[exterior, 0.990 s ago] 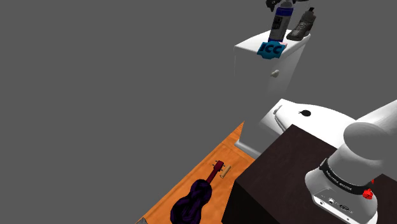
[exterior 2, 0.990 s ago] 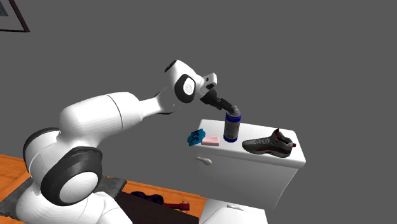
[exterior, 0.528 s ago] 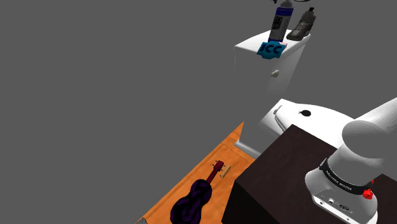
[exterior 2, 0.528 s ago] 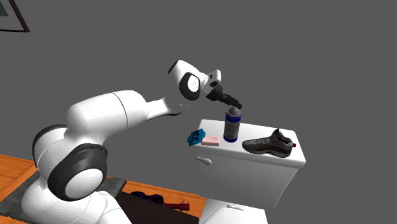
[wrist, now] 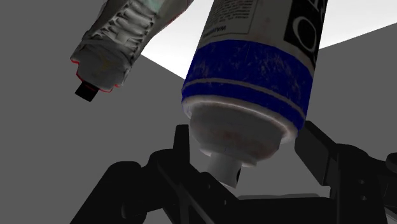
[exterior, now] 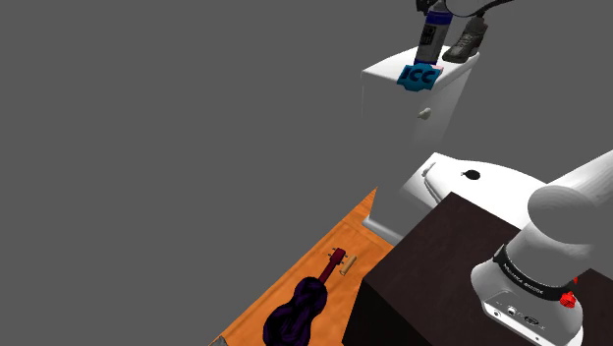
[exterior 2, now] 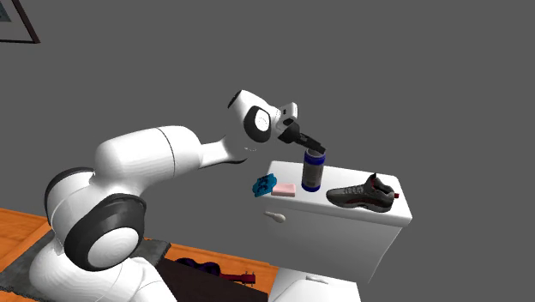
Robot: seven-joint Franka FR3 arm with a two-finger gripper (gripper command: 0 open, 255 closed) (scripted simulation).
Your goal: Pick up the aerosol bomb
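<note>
The aerosol can (exterior 2: 312, 174), grey with a blue band near its top, stands upright on the white toilet tank (exterior 2: 343, 227). My black gripper (exterior 2: 314, 151) comes down on it from above. Seen from the wrist, the can (wrist: 254, 70) has its white shoulder and nozzle between my fingers (wrist: 181, 149), and my gripper (wrist: 245, 159) is open around the top end. From the shoulder camera the can (exterior: 429, 39) stands at the far top edge with the gripper (exterior: 439, 8) on it.
A dark sneaker (exterior 2: 360, 193) lies just beside the can on the tank. On its other side are a blue object (exterior 2: 264, 184) and a pink block (exterior 2: 285, 190). Below are the toilet lid (exterior: 491, 187), my dark stand (exterior: 422, 285) and a guitar (exterior: 305, 303) on the orange floor.
The hand has settled lower over the can's top and its fingers are still open around it. The can stands where it was.
</note>
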